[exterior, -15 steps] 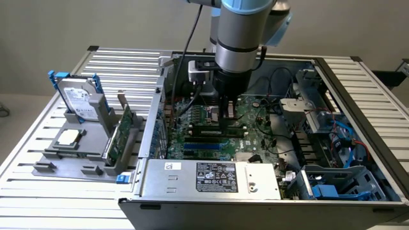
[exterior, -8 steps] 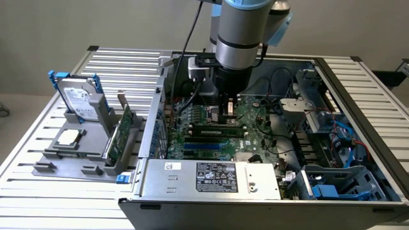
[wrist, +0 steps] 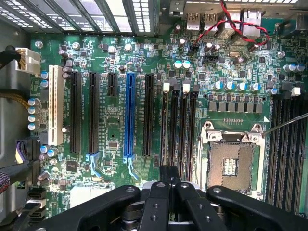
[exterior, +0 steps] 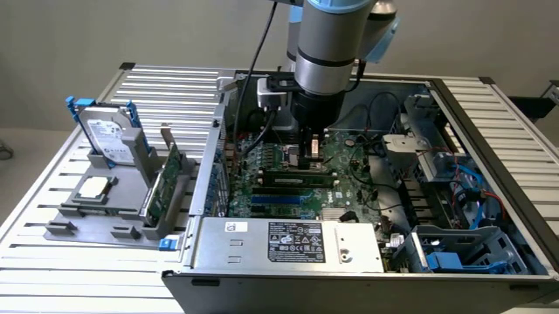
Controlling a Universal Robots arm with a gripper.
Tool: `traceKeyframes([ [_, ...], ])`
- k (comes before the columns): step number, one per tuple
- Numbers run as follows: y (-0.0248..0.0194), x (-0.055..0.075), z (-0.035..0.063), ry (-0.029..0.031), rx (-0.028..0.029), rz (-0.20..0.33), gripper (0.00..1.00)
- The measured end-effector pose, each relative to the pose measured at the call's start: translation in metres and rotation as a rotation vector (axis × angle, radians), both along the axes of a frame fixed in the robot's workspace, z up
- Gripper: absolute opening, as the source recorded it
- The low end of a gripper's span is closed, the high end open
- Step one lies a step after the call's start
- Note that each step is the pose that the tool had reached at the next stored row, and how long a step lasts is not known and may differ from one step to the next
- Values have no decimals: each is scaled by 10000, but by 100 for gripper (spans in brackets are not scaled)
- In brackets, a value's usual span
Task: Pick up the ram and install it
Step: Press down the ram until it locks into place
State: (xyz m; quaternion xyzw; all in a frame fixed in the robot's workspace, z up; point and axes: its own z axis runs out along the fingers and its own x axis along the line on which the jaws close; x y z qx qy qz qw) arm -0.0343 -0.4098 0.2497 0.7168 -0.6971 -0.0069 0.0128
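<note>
Silver arm (exterior: 325, 46); black end effector (wrist: 169, 177)

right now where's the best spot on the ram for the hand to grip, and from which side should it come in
Take the ram by the middle of its long top edge, pinching the two flat faces, coming straight down from above. It appears to stand on its long edge on the motherboard, so only the top is free. The hand sits just above it.

Glossy green motherboard (wrist: 113, 132), bare metal case (exterior: 349, 291), perhaps matt plastic hand (wrist: 169, 179).
</note>
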Motion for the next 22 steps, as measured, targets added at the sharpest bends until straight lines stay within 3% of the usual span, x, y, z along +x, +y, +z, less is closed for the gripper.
traceKeyframes([
  [11, 0, -21, -3, 2, -1, 1, 11],
  [19, 0, -102, -80, 18, 1, 0, 11],
  [22, 0, -118, -89, 63, 11, 0, 11],
])
